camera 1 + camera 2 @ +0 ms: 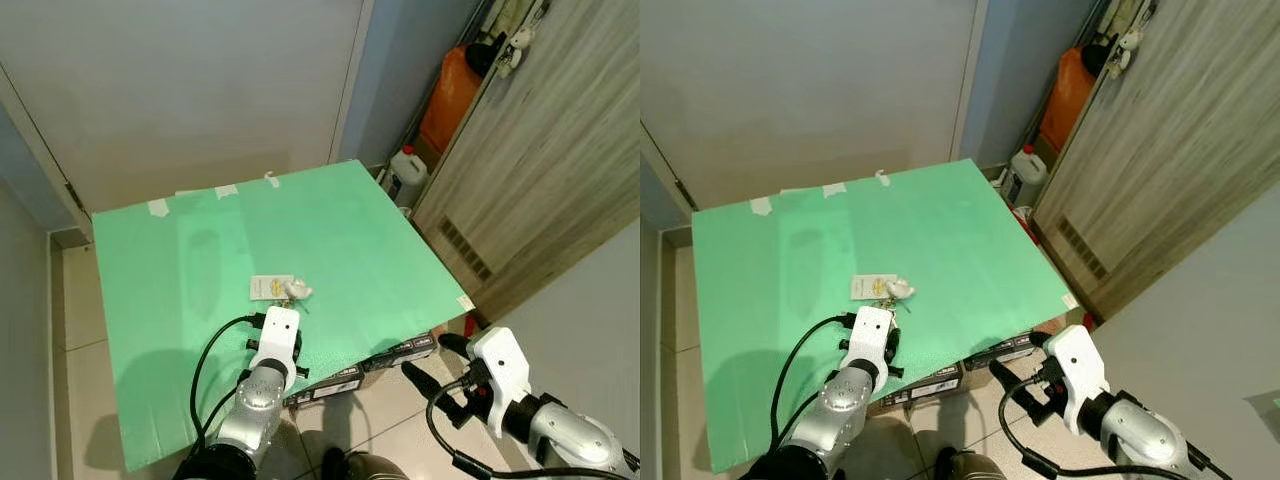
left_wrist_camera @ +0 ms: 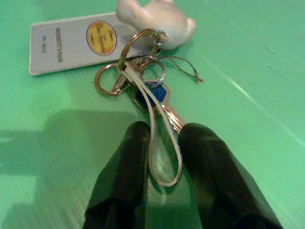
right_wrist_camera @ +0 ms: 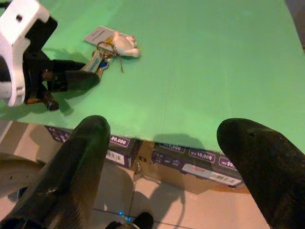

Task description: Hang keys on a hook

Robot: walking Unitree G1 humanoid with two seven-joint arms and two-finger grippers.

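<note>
We see one key bunch [image 2: 147, 90] flat on matte green tabletop [image 1: 350, 230]: metal rings, blue-headed key, pale cord loop, white rectangular tag [image 2: 71, 45], rounded white charm [image 2: 157, 19]. Our left hand [image 2: 159, 143] low at bunch, two black fingers narrowly parted astride cord loop. Our right hand [image 3: 162, 143] spread wide off tabletop's near edge, above cardboard boxes [image 3: 190, 160].

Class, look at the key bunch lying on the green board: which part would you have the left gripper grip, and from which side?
Grip the pale strap loop with the key's blade beside it. It trails from the keys toward the left gripper, whose fingers straddle it, so come low from the board's near edge. The flat tag lies flush and offers little purchase.
</note>
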